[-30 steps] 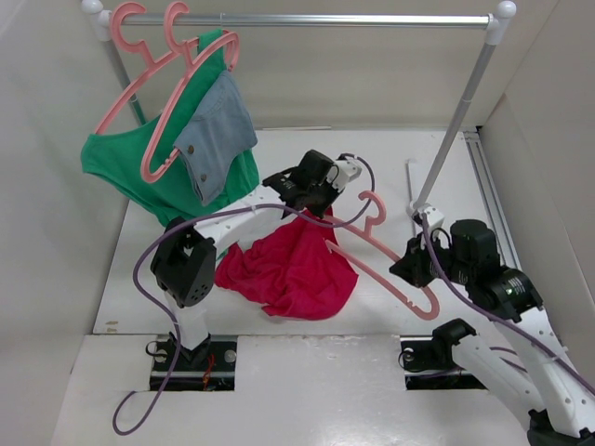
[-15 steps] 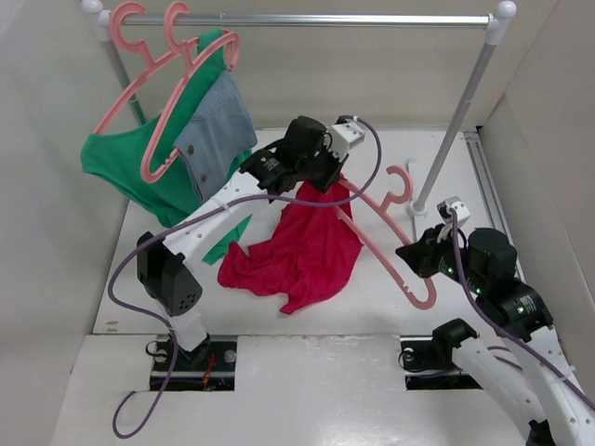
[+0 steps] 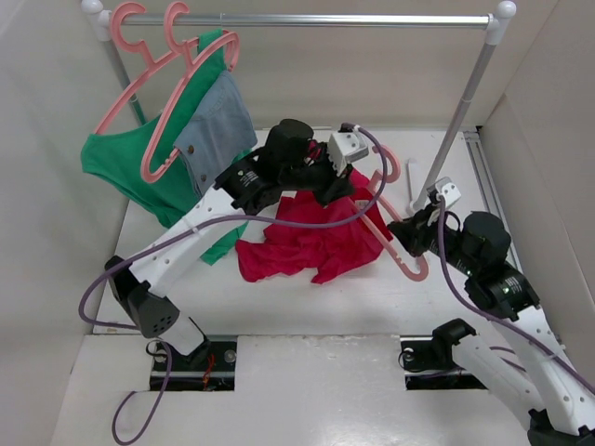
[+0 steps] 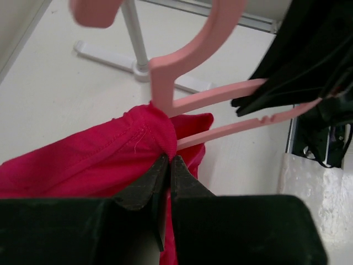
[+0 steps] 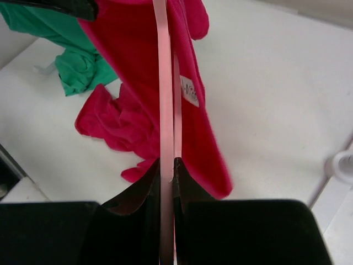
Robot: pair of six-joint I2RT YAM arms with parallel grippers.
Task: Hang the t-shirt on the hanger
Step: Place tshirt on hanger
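Mid-threading: left claw (image 4: 168,160) pinches the t-shirt (image 4: 94,160), right claw (image 5: 167,163) clamps the hanger (image 5: 161,83); next, the cloth probably needs drawing over its shoulders.

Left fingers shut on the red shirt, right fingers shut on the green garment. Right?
No. The right fingers are shut on the pink hanger, not the green garment; the right wrist view shows it. The left fingers do hold the shirt.
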